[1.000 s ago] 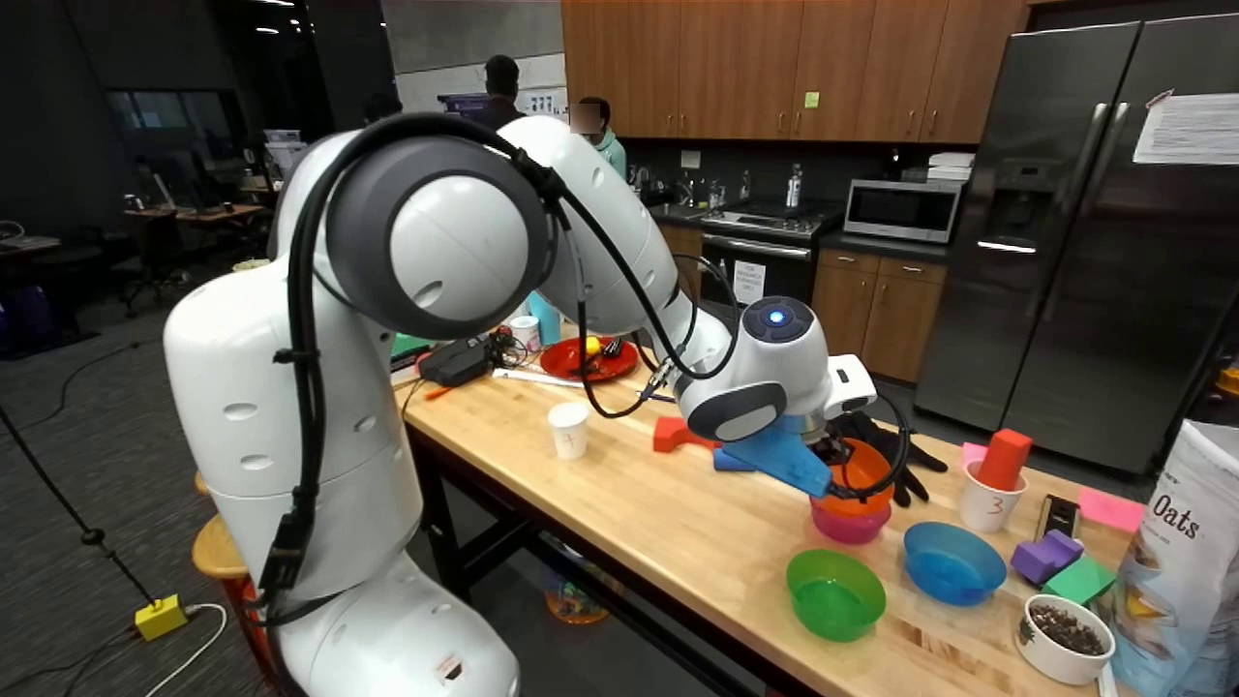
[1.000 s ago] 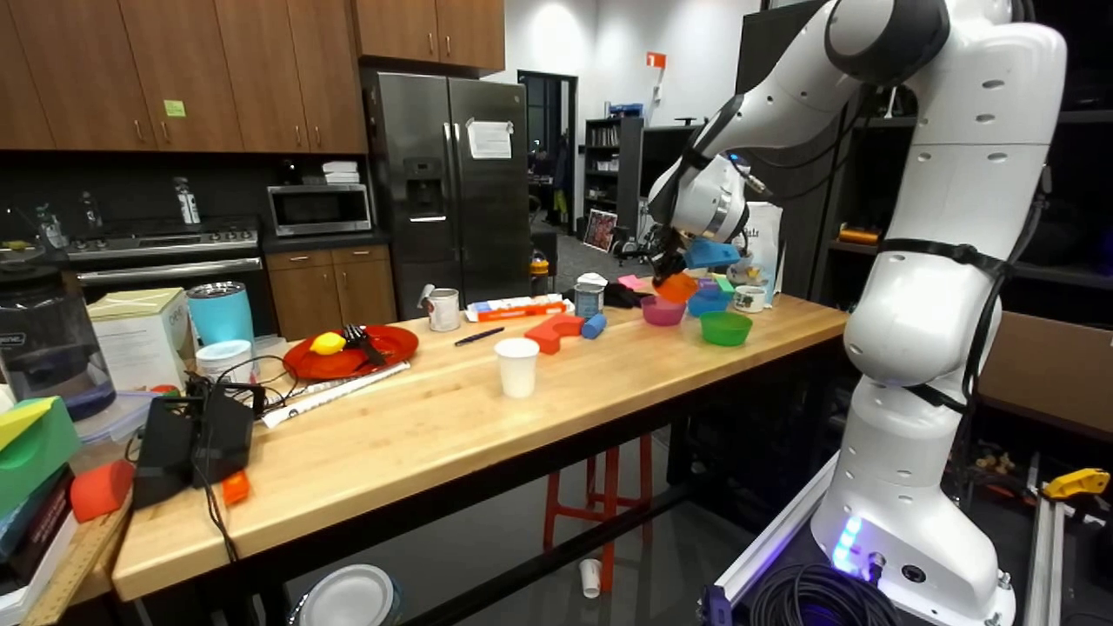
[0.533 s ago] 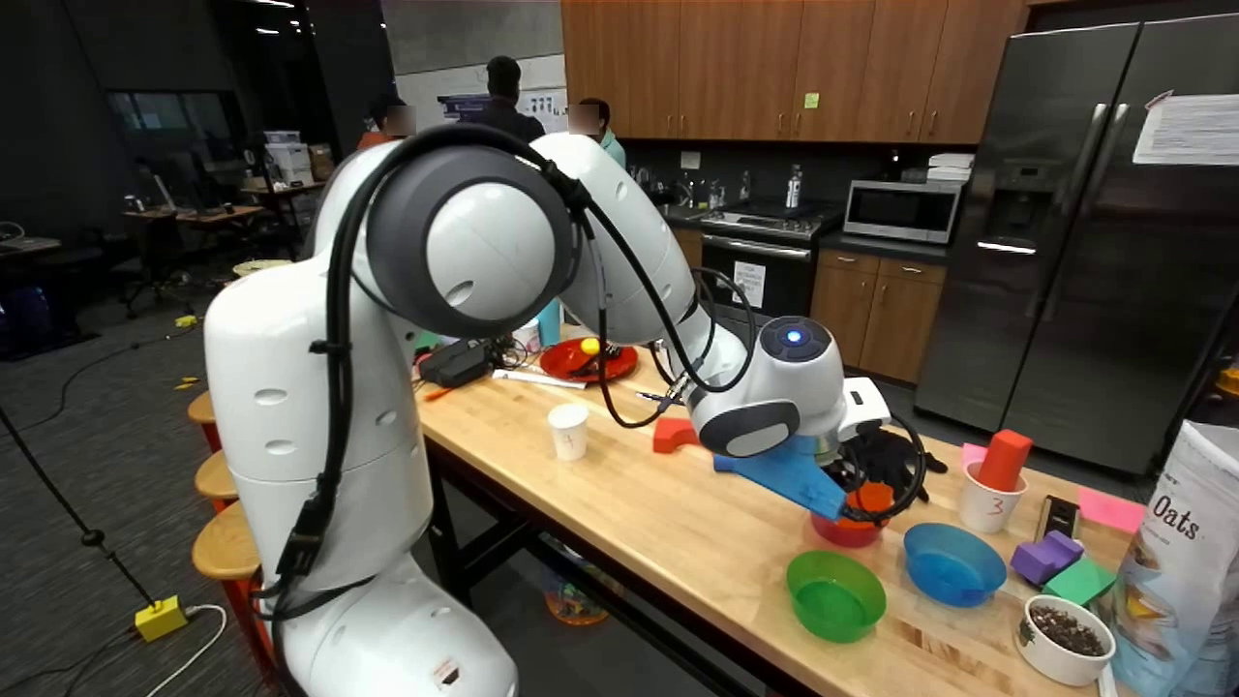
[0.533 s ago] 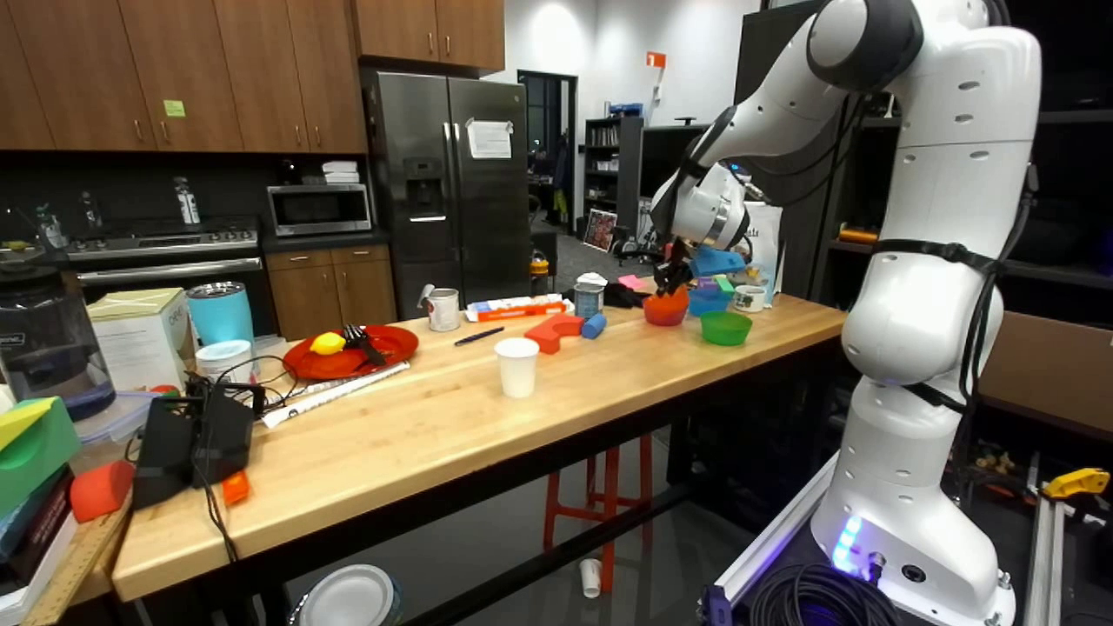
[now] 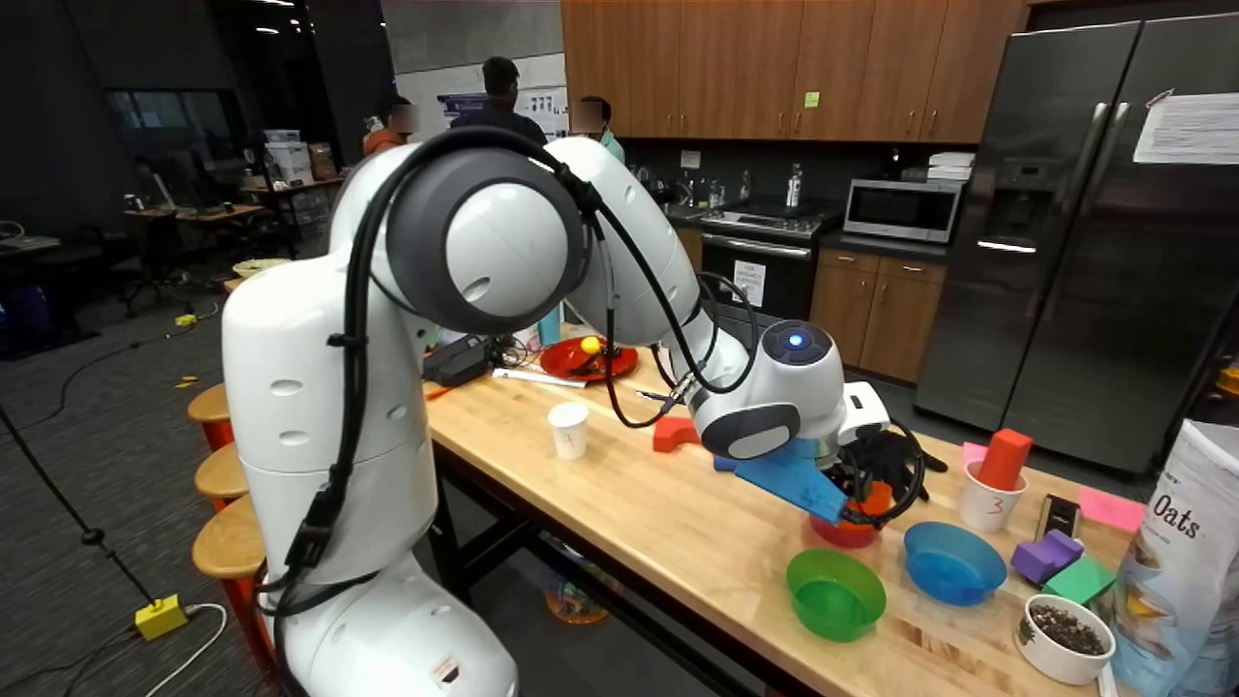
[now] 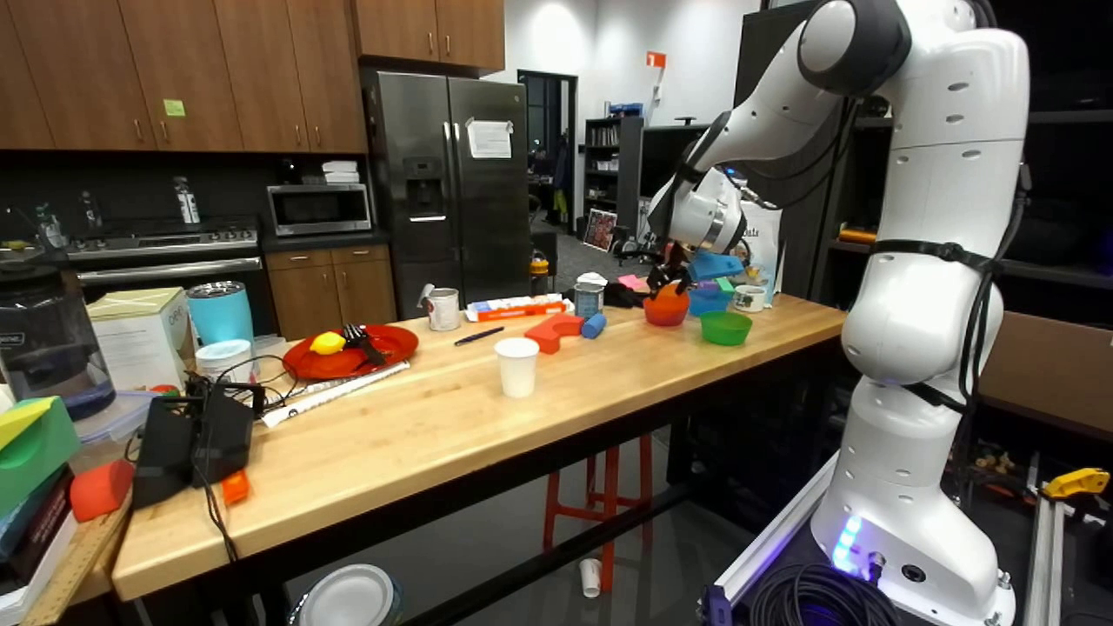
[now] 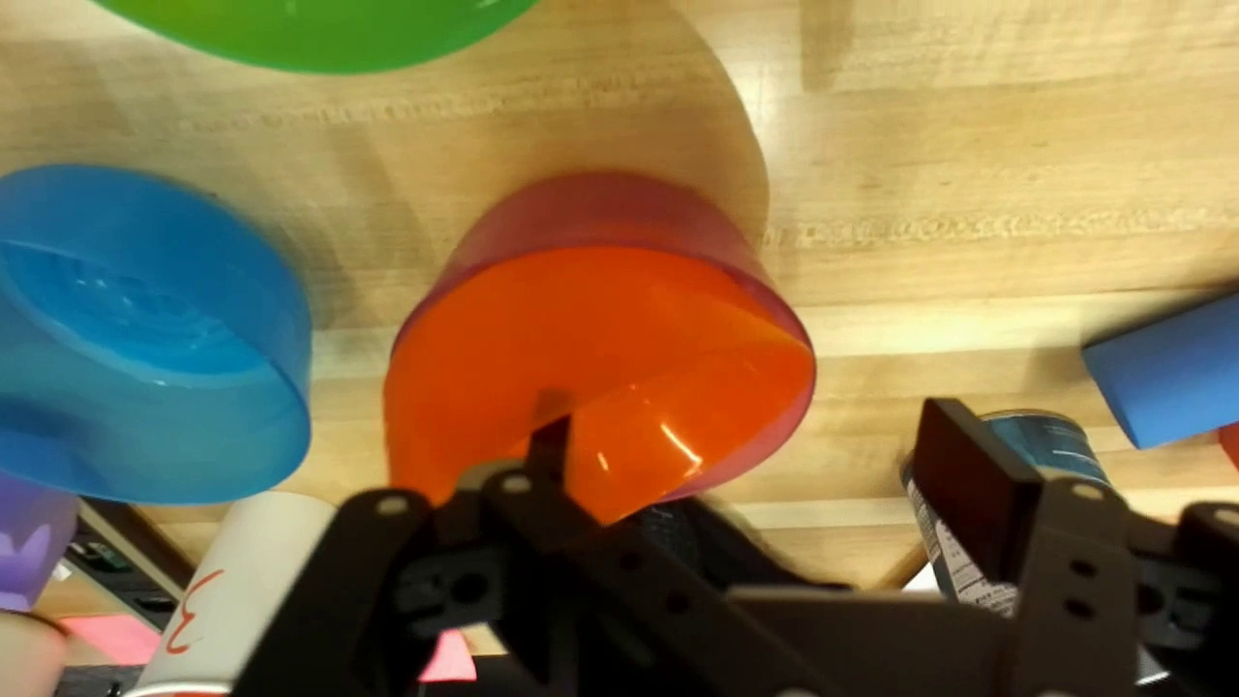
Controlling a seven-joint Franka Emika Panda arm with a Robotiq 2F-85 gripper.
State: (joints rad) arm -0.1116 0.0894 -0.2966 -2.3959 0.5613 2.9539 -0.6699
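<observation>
An orange bowl [image 7: 600,310] rests inside a pink bowl [image 7: 600,208], seemingly at a tilt. My gripper [image 7: 755,439] is just above them, its jaws spread wide. In the wrist view one finger [image 7: 549,447] overlaps the orange bowl; whether it touches cannot be told. The far finger [image 7: 968,484] stands off to the right, apart from both bowls. In an exterior view the gripper [image 6: 671,276] hovers over the orange bowl [image 6: 668,304]. A blue bowl [image 7: 174,218] and a green bowl [image 7: 329,39] are close by.
A white cup [image 5: 989,503] with a red block in it, a black glove [image 5: 886,450] and a can [image 6: 589,300] stand near the bowls. An oats bag [image 5: 1181,561] and a dish of dark bits [image 5: 1065,653] are at the table's end. A blue cylinder [image 7: 1171,368] lies nearby.
My gripper has come down and opened. The orange bowl, gripped above the pink one a second ago, now sits in it. The upper arm has shifted slightly.
</observation>
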